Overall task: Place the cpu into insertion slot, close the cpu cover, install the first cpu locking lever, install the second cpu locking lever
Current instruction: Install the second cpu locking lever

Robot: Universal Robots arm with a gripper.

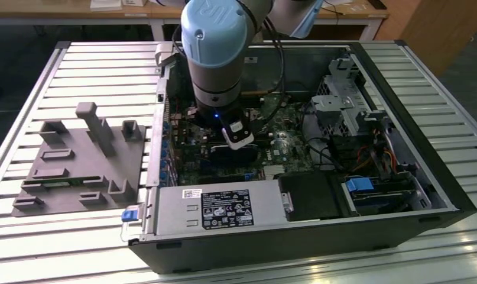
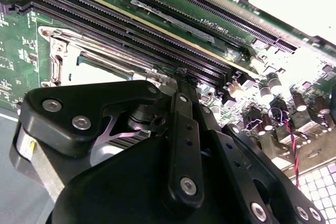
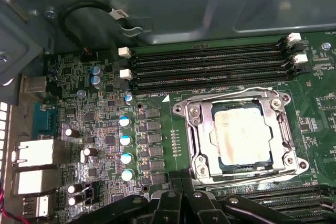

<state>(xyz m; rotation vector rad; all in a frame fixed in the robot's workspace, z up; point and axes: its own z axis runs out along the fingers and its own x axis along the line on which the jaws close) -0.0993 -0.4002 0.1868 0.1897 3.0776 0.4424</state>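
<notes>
One arm [image 1: 214,53] reaching down into an open PC case [image 1: 396,177] on a slatted table [image 1: 72,65]; gripper [image 1: 236,137] low over the green board [image 1: 282,148]. One cpu [image 3: 240,132], silvery-tan top, seated in the slot [image 3: 205,169]; one cover [image 3: 203,129] down flat around it, chip visible through its window. Lever positions hard to make out. In the first wrist view, four long memory slots [image 3: 210,66] beside the socket on the far side, more on the near side, count unclear; four blue-topped capacitors [image 3: 125,148] in a row. In the second wrist view, gripper [image 2: 181,74] with black linkages drawn together at one tip just beside the socket frame; nothing seen in its hold, degree of opening not clear. One grey fixture [image 1: 80,160] on the table at the exterior view's left, well apart from the case. One power supply [image 1: 214,210] along the near edge.
</notes>
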